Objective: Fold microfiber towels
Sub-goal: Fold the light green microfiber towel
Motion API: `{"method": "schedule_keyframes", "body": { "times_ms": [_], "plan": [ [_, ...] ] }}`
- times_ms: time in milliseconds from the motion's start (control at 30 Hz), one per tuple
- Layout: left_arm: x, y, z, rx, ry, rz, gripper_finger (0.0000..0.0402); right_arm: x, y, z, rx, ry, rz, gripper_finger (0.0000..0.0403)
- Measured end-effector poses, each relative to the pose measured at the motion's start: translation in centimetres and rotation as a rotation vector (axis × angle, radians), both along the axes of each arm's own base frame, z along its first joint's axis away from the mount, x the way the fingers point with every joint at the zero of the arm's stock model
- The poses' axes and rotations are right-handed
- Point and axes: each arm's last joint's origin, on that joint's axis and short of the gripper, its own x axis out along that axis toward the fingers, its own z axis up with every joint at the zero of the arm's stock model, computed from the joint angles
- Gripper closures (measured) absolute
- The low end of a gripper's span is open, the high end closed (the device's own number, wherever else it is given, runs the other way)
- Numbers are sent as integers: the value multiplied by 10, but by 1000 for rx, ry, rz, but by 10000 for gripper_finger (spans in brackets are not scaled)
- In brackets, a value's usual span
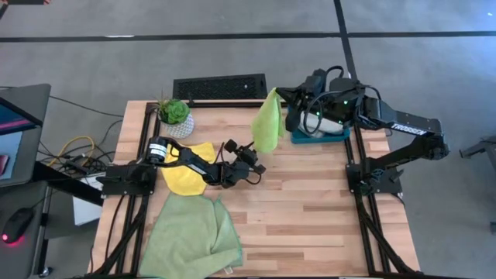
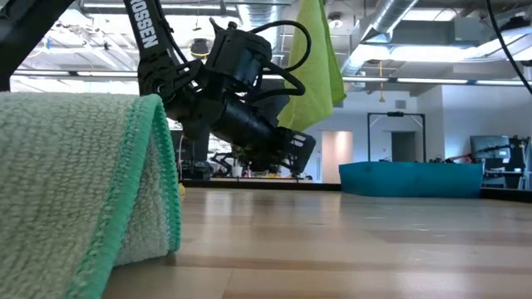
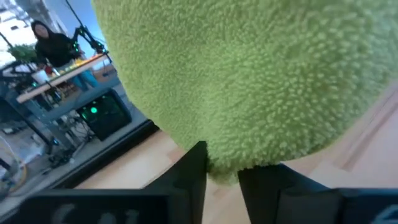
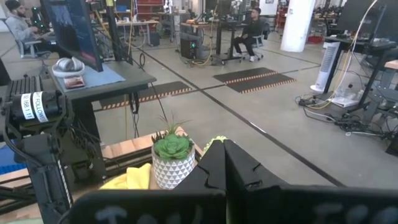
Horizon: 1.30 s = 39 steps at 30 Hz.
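From above, the right gripper holds the bright lime green towel up by a top corner, so it hangs over the table's far edge, just beside the teal tray. The left gripper reaches toward its lower edge. The yellow towel lies under the left arm near the potted plant; the larger pale green towel sits crumpled at the near left.

At table level, that pale green towel blocks the left foreground, and the lime towel dangles behind the left arm.

The left wrist shows fingers slightly parted around the lime towel's hem.

The right wrist shows fingers pressed together, pinching a sliver of lime cloth.
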Motion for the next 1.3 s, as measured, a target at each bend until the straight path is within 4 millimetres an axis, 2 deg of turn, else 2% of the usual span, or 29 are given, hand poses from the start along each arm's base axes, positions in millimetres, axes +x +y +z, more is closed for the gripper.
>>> {"method": "schedule_keyframes", "body": {
  "times_ms": [167,367,533,733,900,1100,1300],
  "plan": [
    [0,-4,0,39,64,-19,391,0,0,-2,4,19,-1,395],
    [0,-10,0,90,147,-42,399,-2,0,-11,19,120,-1,395],
    [-2,-20,15,115,192,-75,401,-7,1,-25,72,247,-12,395],
    [-13,-25,47,86,254,-102,401,-15,2,-40,162,394,-43,395],
    [-29,-22,81,-20,233,-152,401,-23,3,-51,191,530,-57,395],
    [-48,-14,123,-73,185,-194,401,-7,1,-70,203,636,-62,395],
    [-70,-8,161,-88,141,-238,401,17,-3,-104,202,779,-64,395]
  ]
}}
